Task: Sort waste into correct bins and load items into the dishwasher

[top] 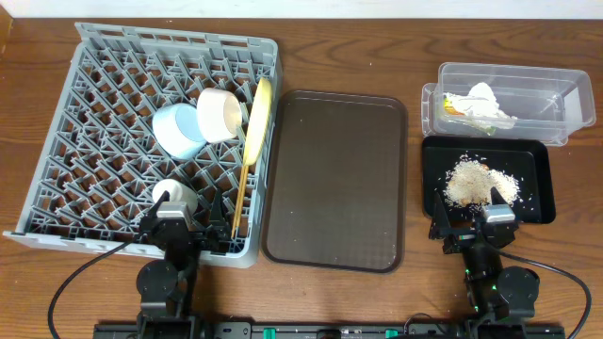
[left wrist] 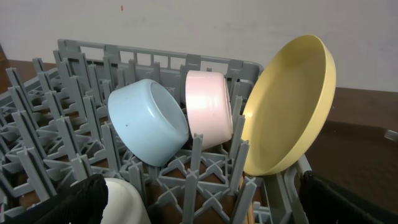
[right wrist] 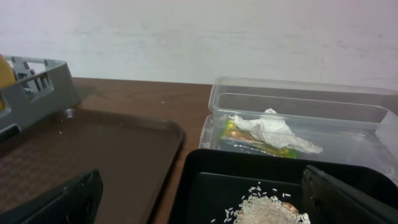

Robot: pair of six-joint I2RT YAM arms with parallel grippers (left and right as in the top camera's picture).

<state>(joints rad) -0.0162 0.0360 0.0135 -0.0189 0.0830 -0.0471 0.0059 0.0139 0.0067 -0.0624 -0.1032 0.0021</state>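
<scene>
The grey dish rack (top: 94, 141) holds the light blue bowl (top: 177, 130), the pink bowl (top: 219, 113), the yellow plate (top: 258, 121) on edge, the chopsticks (top: 241, 193) and the small white cup (top: 174, 196). My left gripper (top: 176, 224) is open over the rack's near edge. In its wrist view the gripper (left wrist: 199, 211) has the cup (left wrist: 124, 202) beside its left finger. The clear tub (top: 546, 94) holds the napkin (top: 482, 102) and the wrapper (top: 454, 108). The rice (top: 479, 182) lies in the black tray (top: 532, 174). My right gripper (top: 471, 218) is open and empty at that tray's near edge.
The dark brown serving tray (top: 334, 179) lies between the rack and the bins. The right wrist view shows it (right wrist: 87, 155) left of the black tray (right wrist: 205, 180), with the tub (right wrist: 298, 102) behind. Bare wooden table surrounds everything.
</scene>
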